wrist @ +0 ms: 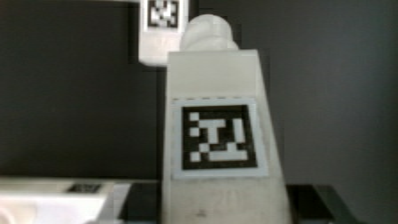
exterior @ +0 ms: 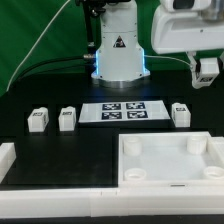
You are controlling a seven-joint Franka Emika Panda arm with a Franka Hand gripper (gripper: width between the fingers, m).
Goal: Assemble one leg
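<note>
My gripper (exterior: 204, 62) hangs high at the exterior view's right, shut on one leg (exterior: 207, 71), a small white post held well above the table. In the wrist view this leg (wrist: 217, 120) fills the middle, its square tag facing the camera, with a dark finger (wrist: 146, 205) on either side near its base. Three more legs lie on the black table: two at the left (exterior: 38, 120) (exterior: 68, 118) and one at the right (exterior: 181, 113). The large white panel (exterior: 170, 176) with round corner sockets lies at the front right.
The marker board (exterior: 122, 111) lies in the table's middle before the arm's base (exterior: 120, 62). A white raised border (exterior: 14, 160) runs along the front left. In the wrist view another tagged white part (wrist: 164, 20) shows beyond the held leg.
</note>
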